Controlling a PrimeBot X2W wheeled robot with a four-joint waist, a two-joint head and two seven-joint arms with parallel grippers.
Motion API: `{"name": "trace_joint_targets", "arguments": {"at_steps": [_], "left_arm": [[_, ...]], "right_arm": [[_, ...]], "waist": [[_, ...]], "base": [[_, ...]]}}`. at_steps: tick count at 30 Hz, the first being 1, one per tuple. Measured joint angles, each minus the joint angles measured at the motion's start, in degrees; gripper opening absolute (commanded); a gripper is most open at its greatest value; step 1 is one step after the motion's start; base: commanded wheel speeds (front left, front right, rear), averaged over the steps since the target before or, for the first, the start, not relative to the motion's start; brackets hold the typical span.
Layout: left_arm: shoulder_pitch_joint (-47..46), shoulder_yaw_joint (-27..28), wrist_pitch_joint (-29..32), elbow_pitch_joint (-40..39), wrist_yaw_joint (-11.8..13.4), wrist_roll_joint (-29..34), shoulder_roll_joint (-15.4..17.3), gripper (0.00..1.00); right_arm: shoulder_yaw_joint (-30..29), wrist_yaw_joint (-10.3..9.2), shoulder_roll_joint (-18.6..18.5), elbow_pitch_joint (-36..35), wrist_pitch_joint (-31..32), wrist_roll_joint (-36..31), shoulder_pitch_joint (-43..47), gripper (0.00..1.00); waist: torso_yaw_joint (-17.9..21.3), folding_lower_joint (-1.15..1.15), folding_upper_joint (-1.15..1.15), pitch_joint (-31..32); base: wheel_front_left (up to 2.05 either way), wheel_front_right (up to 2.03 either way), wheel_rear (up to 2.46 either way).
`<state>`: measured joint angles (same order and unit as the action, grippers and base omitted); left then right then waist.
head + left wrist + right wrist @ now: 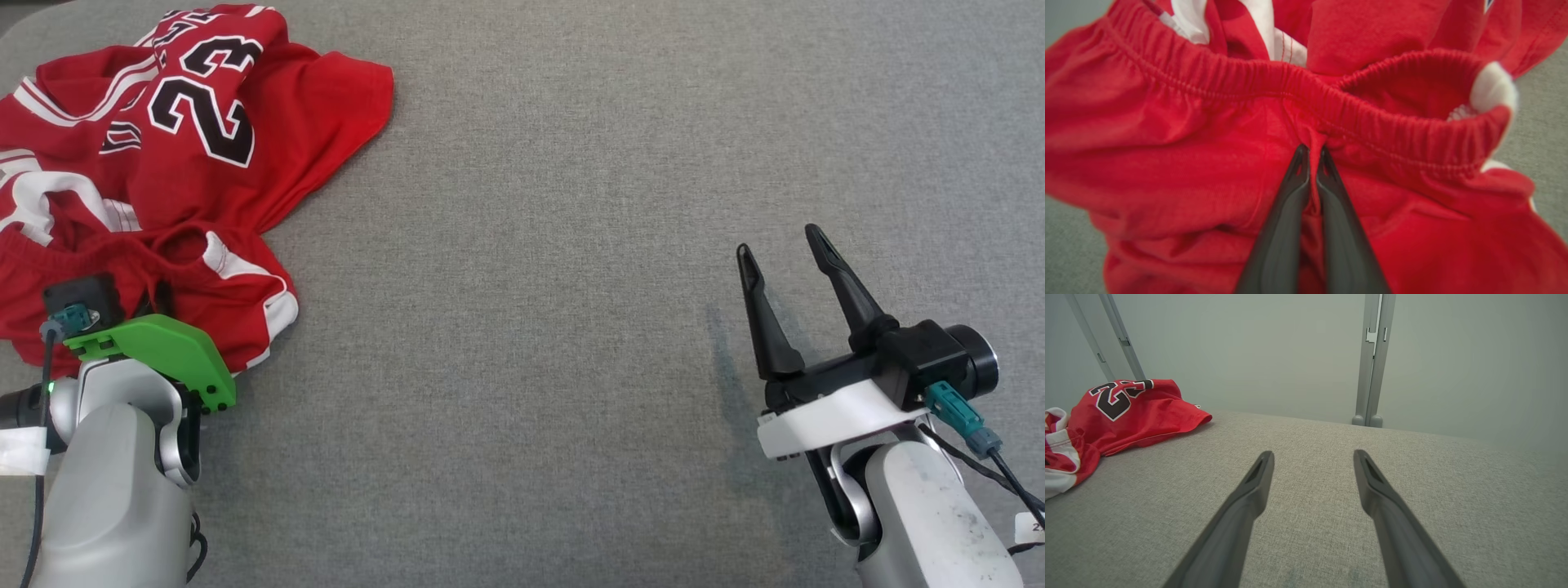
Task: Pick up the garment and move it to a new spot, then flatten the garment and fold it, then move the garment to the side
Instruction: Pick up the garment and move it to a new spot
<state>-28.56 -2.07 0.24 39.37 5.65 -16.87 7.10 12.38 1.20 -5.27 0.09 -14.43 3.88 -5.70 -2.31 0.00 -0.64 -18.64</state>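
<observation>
The garment [188,155] is a red jersey set with white trim and a black "23", crumpled at the far left of the grey cloth surface. In the left wrist view my left gripper [1312,153] is shut on a pinch of the garment's red fabric [1208,163] just below an elastic waistband. From the head camera its fingers are hidden under the green wrist mount [163,351] at the garment's near edge. My right gripper [784,257] hovers open over bare surface at the right, far from the garment. The garment [1131,412] lies at the left in the right wrist view.
The grey fabric surface [571,245] stretches wide between the two arms. Beyond its far edge stand a pale wall and a grey upright post [1374,359].
</observation>
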Motion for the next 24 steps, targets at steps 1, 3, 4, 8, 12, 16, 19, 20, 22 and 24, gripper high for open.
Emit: {"name": "trace_joint_targets", "arguments": {"at_steps": [1,3,4,8,12,16,19,20,22,24], "left_arm": [[-0.10,-0.01,-0.52,0.41,0.01,0.00,-0.04,0.00],[-0.24,-0.01,-0.86,0.75,0.01,0.00,-0.18,0.00],[-0.32,-0.01,-1.33,0.98,0.01,0.00,-0.34,0.00],[-0.70,0.14,-3.83,1.46,0.00,-0.20,-0.90,0.00],[-1.12,0.52,-7.36,0.97,-0.37,-1.05,-1.68,0.00],[-1.14,0.56,-10.84,0.30,-2.19,-2.21,-2.76,0.00],[-1.16,0.74,-13.36,-1.14,-3.39,-2.83,-2.79,0.00],[-1.27,0.86,-13.66,-1.60,-3.80,-3.14,-2.79,0.00],[-1.49,1.03,-13.99,-2.91,-4.46,-3.45,-2.83,0.00],[-2.23,1.08,-14.08,-4.17,-5.31,-3.74,-2.96,0.00]], "right_arm": [[-0.31,-0.04,0.00,0.03,0.00,0.01,-0.02,1.00],[-0.59,-0.05,0.00,0.05,0.00,0.01,-0.02,1.00],[-0.79,-0.07,0.00,0.09,0.00,0.01,-0.04,1.00],[-0.96,-0.23,0.07,0.32,0.00,0.03,-0.34,1.00],[-1.35,-0.32,0.22,0.67,0.00,0.16,-0.85,1.00],[-2.14,-0.40,0.26,1.42,0.00,0.25,-0.82,1.00],[-2.35,-0.65,0.34,1.91,0.00,0.75,-0.77,1.00],[-2.40,-0.66,0.42,2.03,0.00,0.75,-0.75,1.00],[-2.49,-0.74,0.57,2.25,0.00,0.80,-0.63,1.00],[-2.49,-0.74,0.77,2.52,0.00,0.80,-0.46,1.00]], "waist": [[-0.07,0.00,0.00,0.10],[-0.15,0.00,0.00,0.25],[-0.25,0.00,0.00,0.44],[-0.66,0.00,0.00,1.44],[-1.12,0.00,0.00,2.83],[-1.64,0.00,0.00,4.58],[-2.03,0.00,0.00,6.13],[-2.15,0.00,0.00,6.70],[-2.35,0.00,0.00,7.83],[-2.51,0.00,0.00,9.03]], "base": [[0.00,0.00,0.00],[0.00,0.00,0.00],[0.00,0.00,0.00],[0.00,0.00,0.00],[0.00,0.00,0.00],[0.00,0.00,0.00],[0.00,0.00,0.00],[0.00,0.00,0.00],[0.00,0.00,0.00],[0.00,0.00,0.00]]}}
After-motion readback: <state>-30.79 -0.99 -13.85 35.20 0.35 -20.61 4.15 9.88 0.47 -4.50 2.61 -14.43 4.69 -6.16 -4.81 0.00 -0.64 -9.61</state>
